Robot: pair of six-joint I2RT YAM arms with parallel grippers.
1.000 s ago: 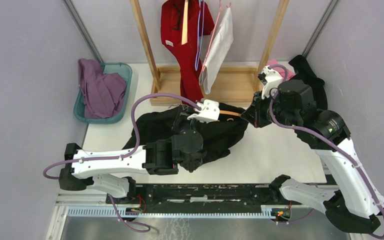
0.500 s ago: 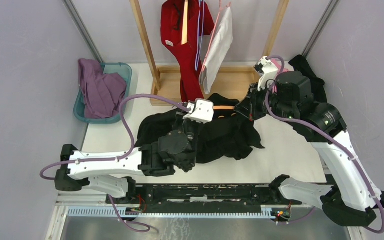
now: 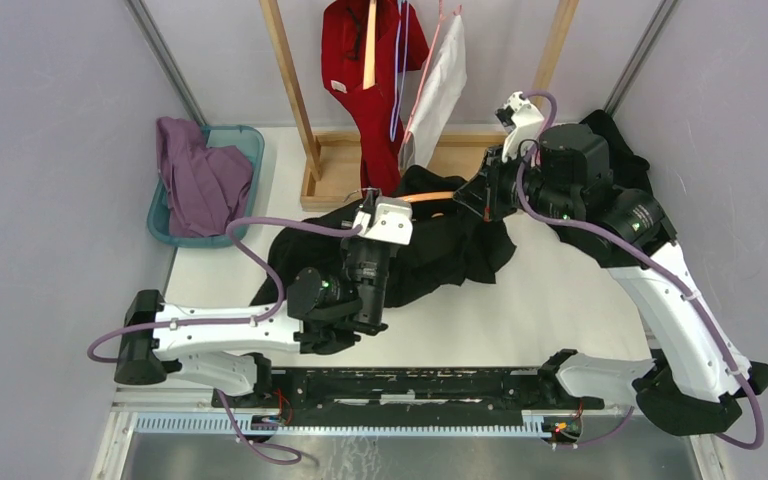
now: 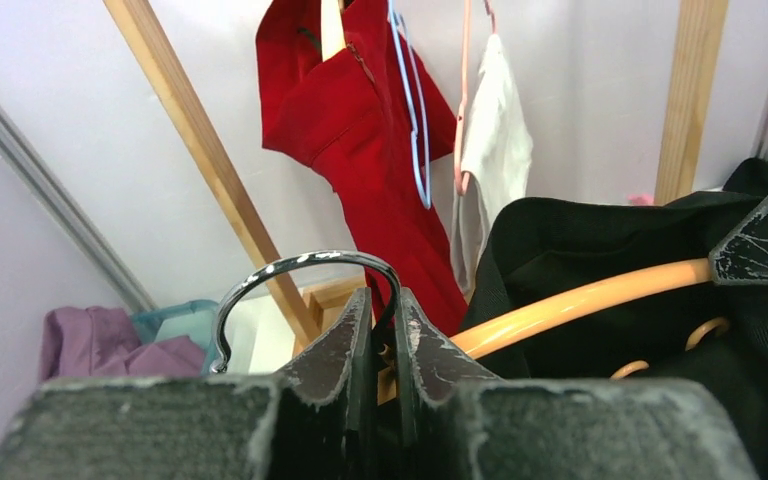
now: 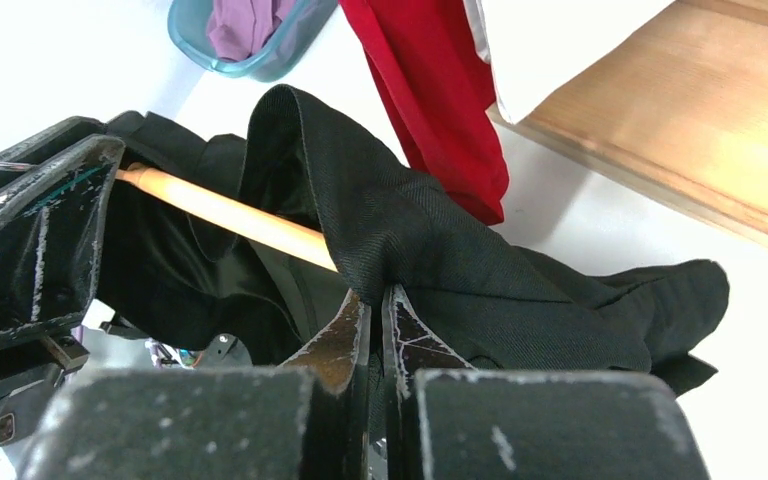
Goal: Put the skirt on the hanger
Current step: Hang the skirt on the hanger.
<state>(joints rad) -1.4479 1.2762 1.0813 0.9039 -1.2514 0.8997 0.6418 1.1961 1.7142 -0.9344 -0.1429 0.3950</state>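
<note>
Left gripper [image 4: 382,312]: jaws nearly together, pinching the neck of the orange wooden hanger w/ metal hook [image 4: 585,297], right under the hook. In the wrist view the hook curves up over the fingertips. Right gripper [image 5: 371,300]: jaws tight on a fold of the black fabric skirt [image 3: 445,250], near the hanger's other end. The hanger sits btwn the two grippers, up off the white table [image 3: 560,310], bar running roughly left-right.

Skirt: one fold is draped over the bar beside the right gripper, w/ fabric hanging down both sides of it. The rest hangs bunched over the table, about mid-width, nearer the far edge than the near one, just in front of the wooden clothes rack [image 3: 290,90]. Some fabric spreads left under the left arm. Can't tell if the waistband goes around the hanger or is only thrown over it.

The rack stands at the table's far edge, w/ a red garment [image 3: 370,110] and a white garment [image 3: 438,95] hanging from it. A teal plastic basket [image 3: 252,140] sits at the far-left corner w/ a purple cloth [image 3: 200,180] in it. Another black garment [image 3: 628,150] lies at the far-right corner, partly behind the right arm.
</note>
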